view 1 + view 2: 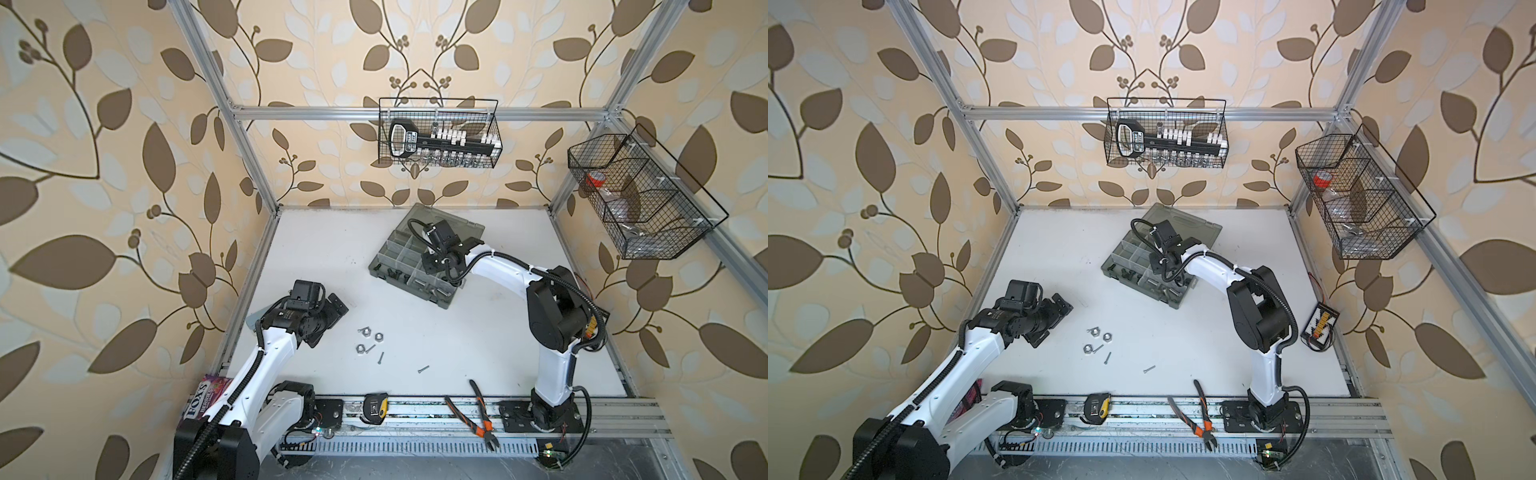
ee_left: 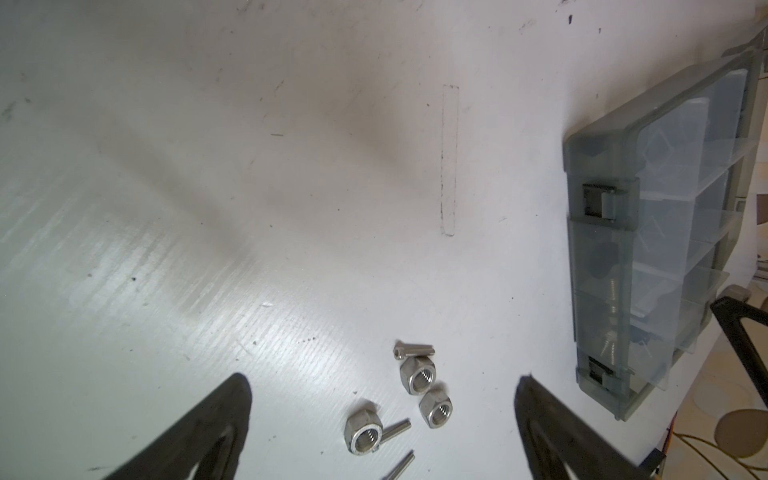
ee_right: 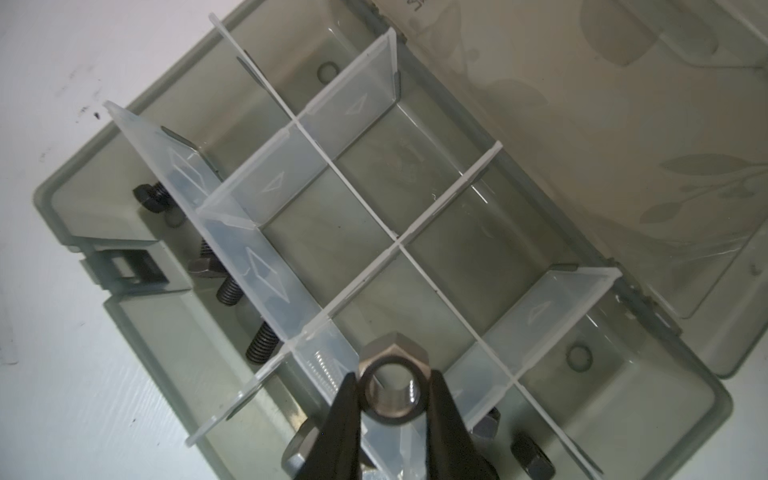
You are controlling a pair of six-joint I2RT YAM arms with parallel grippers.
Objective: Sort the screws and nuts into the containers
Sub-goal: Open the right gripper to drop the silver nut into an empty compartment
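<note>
In both top views the grey organiser box [image 1: 446,305] sits lid-open toward the back of the white counter [image 1: 324,257], w/ the right arm [image 1: 498,262] bent over it. The left end effector [image 1: 327,323] hangs released, jaws wide, just left of the loose bits. Those are three nuts [image 1: 378,336] and thin screws [image 1: 380,358] at front-middle, one screw lying apart to the right. Orange pliers [image 1: 478,415] and a tape measure [image 1: 376,409] lie on the front rail.

Left wrist cam: both black fingers [image 2: 216,424] are spread far apart. The nuts and screws lie on the counter in the gap btwn them, and the box is off to one side, well apart.

Right wrist cam: the right end effector [image 3: 392,376] is clenched on a silver nut [image 3: 392,343], held over the box's pale dividers [image 3: 365,199]. Black bolts [image 3: 230,291] lie in the compartment along the latch side.
</note>
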